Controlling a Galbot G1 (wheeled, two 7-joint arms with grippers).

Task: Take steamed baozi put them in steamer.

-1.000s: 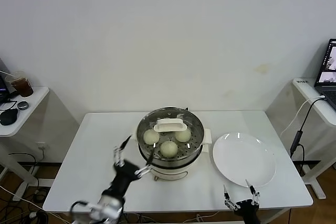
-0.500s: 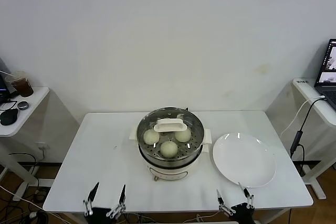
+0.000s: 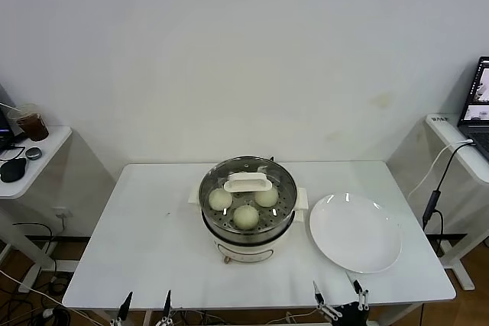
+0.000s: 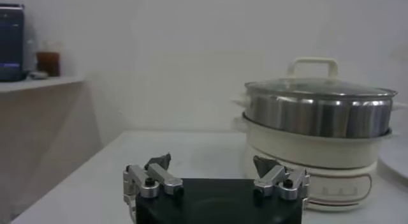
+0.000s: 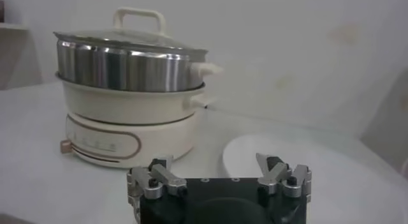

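steamer: centre of white table, upright, glass lid on; lid's white handle runs left-right.
buns: three seen thru lid, sitting on the holed tray inside; a fourth can't be made out.
plate: just right of steamer, nothing on it.
left claw: at near table edge, fingers spread, holding nothing.
right claw: near edge in front of plate, also spread, nothing held.
head vs wrist: only head view shows buns; wrist views give side-on steel wall and cream base.
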